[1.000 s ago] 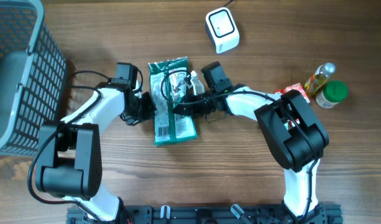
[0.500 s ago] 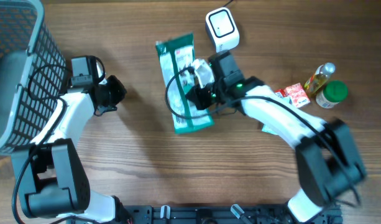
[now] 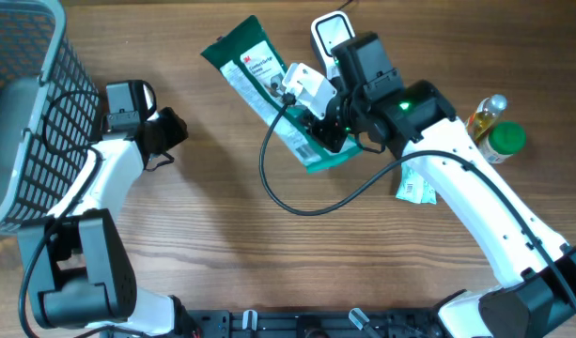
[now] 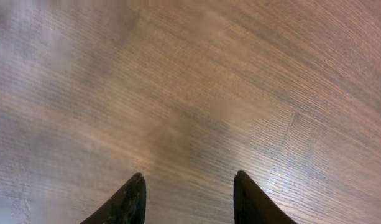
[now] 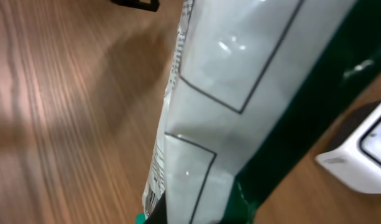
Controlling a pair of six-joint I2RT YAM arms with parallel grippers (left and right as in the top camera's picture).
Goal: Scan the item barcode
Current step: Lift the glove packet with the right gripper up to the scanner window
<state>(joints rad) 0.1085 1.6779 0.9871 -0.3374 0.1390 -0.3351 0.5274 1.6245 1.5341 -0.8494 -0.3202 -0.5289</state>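
Roughly at 9 o'clock stands the basket [image 3: 24, 113]. Beside it the left claw [image 3: 175, 133] hangs over bare table [image 3: 222, 235], fingers spread, holding nothing. Toward 12 o'clock the right claw [image 3: 325, 136] pinches the green packet [image 3: 252, 62] by its lower end, tilted, top pointing to 10 o'clock. The white scanner [image 3: 333, 38] sits just beside it. Pickup looks done. What remains, I judge, is turning the barcode toward the scanner. 1 bottle [image 3: 485, 113] and 1 jar [image 3: 502, 141] stand at 3 o'clock.

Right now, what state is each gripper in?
Left gripper: open, holding nothing.
Right gripper: shut on the green packet.
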